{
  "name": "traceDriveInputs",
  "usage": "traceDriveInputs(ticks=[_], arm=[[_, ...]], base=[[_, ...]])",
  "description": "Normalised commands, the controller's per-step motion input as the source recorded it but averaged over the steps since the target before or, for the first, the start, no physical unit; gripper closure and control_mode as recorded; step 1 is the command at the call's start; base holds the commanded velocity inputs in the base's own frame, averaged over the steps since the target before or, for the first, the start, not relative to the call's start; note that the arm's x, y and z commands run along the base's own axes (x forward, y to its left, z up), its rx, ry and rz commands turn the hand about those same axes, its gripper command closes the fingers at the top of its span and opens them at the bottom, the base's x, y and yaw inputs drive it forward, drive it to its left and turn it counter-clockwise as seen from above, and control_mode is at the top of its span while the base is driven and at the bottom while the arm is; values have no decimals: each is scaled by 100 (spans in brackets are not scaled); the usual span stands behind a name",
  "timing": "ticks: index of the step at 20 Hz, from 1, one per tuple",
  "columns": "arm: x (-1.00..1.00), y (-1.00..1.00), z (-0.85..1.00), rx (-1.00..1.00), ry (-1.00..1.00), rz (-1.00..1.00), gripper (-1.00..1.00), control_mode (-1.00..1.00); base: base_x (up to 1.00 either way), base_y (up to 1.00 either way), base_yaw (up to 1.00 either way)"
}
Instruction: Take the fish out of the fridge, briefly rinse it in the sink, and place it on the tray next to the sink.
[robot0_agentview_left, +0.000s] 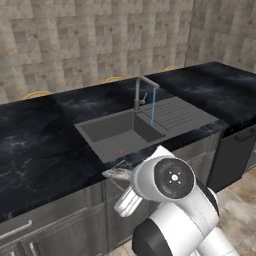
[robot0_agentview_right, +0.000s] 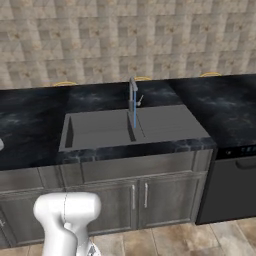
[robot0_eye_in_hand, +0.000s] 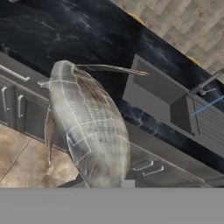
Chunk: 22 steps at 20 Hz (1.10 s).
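Right against the hand camera, the fish (robot0_eye_in_hand: 87, 127) stands out from the tool, whose jaws are nearly closed on its near end, though the contact itself is hidden at the bottom of the picture. Its long axis runs away from the tool toward the desk (robot0_agentview_left: 35, 145), head or tail end (I cannot tell which) pointing at the dark desk top just beyond the front edge. From the left base camera the fish (robot0_agentview_left: 117, 174) shows as a pale sliver just in front of the desk's front edge, at about its height, left of the arm's round joint and short of the sink (robot0_agentview_left: 120, 132).

The coming move turns on one relation: the sink lies forward of the fish and slightly to the right, across the desk's front lip. The fish likely has to clear that lip before it can go under the faucet (robot0_agentview_left: 142, 90), from which a thin blue stream (robot0_agentview_left: 153, 106) falls at the basin's right side, beside the ridged drainboard (robot0_agentview_left: 182, 115).

Room looks generous: open basin, bare dark desk to the left. The front edge is the one thing to catch on.
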Motion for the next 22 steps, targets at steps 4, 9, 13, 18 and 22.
traceDriveInputs(ticks=[4, 9, 13, 18, 22], arm=[[0, 0, 0, 0, 0, 0, 100, 100], [0, 0, 0, 0, 0, 0, 100, 100], [0, 0, 0, 0, 0, 0, 100, 100], [0, 0, 0, 0, 0, 0, 100, 100], [0, 0, 0, 0, 0, 0, 100, 100]], base=[[0, 28, 0], [0, 94, 4], [0, 94, 1], [0, 79, 0], [0, 53, 0]])
